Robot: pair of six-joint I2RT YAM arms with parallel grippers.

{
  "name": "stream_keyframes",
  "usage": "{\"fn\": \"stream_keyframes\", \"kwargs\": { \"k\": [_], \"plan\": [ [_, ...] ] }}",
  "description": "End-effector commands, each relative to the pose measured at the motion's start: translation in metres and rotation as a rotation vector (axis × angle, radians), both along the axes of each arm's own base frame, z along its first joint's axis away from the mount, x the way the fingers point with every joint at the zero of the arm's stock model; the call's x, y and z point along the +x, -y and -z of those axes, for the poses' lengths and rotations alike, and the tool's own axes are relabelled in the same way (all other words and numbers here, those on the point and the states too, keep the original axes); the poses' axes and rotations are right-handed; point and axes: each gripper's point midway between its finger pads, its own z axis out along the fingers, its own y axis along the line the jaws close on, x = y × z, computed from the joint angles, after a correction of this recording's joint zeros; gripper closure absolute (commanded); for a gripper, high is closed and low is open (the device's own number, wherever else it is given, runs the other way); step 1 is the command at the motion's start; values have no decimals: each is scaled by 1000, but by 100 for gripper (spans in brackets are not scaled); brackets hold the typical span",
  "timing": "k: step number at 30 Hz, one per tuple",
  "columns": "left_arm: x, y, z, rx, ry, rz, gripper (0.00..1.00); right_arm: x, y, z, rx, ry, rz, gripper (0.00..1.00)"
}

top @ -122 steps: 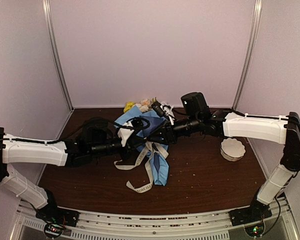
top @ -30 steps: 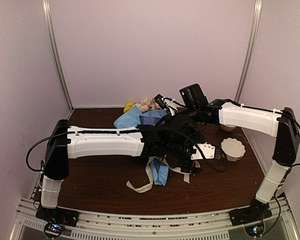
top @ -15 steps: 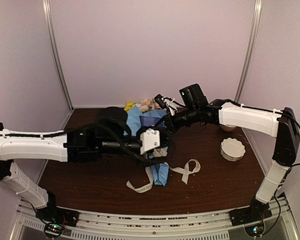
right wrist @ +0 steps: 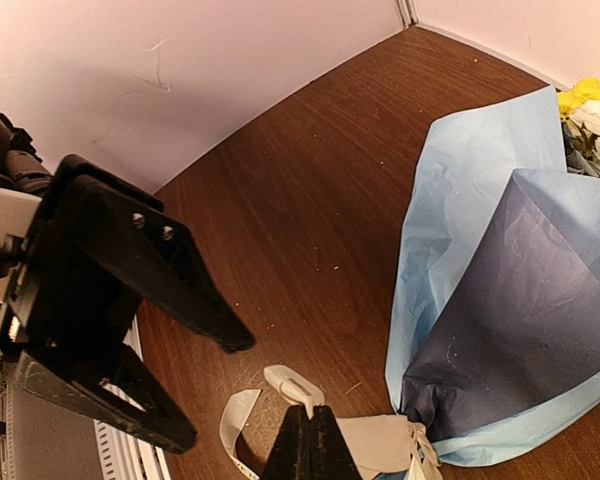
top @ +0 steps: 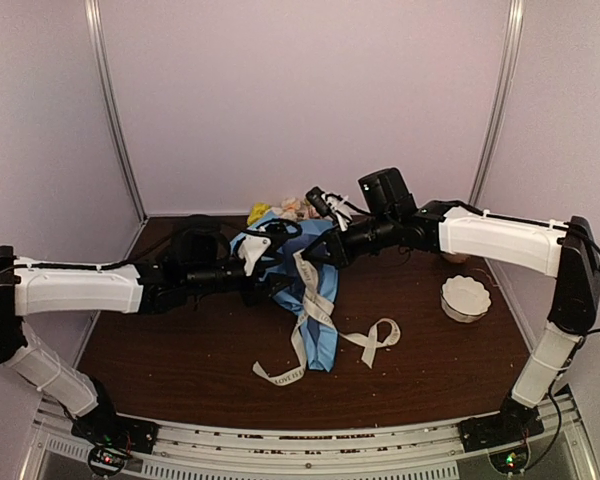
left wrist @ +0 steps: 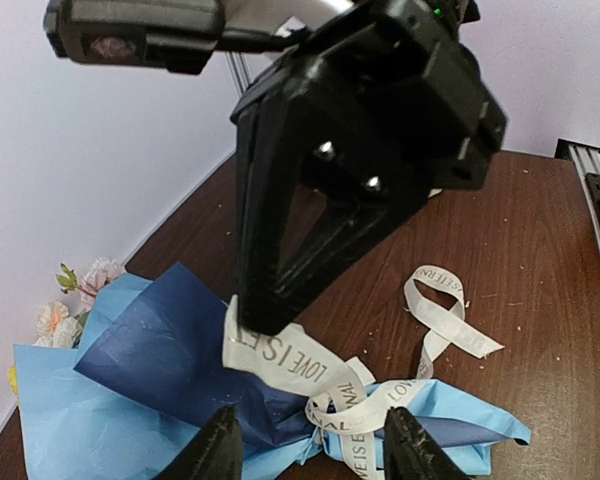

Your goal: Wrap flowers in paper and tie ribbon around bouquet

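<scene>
The bouquet [top: 321, 338] lies mid-table, a cone of light and navy blue paper [left wrist: 160, 355] with the flowers [top: 280, 209] at its far end. Cream ribbon [left wrist: 300, 365] with dark lettering is looped round the cone's narrow part; a strand rises from there. My right gripper [top: 316, 256] is shut on that strand, its black fingers [left wrist: 270, 300] pinching it just above the paper. My left gripper [left wrist: 311, 452] hovers low over the looped ribbon, jaws apart, nothing between them. The right wrist view shows the shut right gripper [right wrist: 307, 428] on the ribbon [right wrist: 315, 375] and the spread left fingers [right wrist: 170, 290].
A white scalloped bowl [top: 465, 297] stands at the right of the table. A free ribbon loop [top: 380, 336] and a tail [top: 278, 376] trail on the dark wood in front of the bouquet. Pale walls close in the back and both sides.
My left arm has swung back from the right side of the table to the bouquet's left side, and its jaws have opened. The right gripper has shut on the ribbon.
</scene>
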Motion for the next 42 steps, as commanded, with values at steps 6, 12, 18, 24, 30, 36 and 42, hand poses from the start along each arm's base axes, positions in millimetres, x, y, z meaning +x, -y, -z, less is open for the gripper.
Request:
{"fn": "stream_keyframes", "kwargs": {
  "k": [6,12,18,24,30,36,42],
  "plan": [
    [28,24,3,16,-18,18,52,-25,-3,-26,62,50,-86,100],
    [30,33,8,20,-32,43,95,-28,-2,-20,41,43,-99,100],
    [24,23,21,1,-61,23,100,-12,15,-5,-5,44,-1,88],
    [22,16,32,-25,-91,-5,100,12,37,66,-170,-60,129,68],
    [19,11,35,-40,-104,-25,100,13,39,112,-252,-115,124,56],
    [18,5,39,-58,-114,-47,100,4,36,135,-276,-174,74,56],
    [16,1,44,-80,-135,-64,100,5,35,139,-280,-175,75,78]
  ]
}}
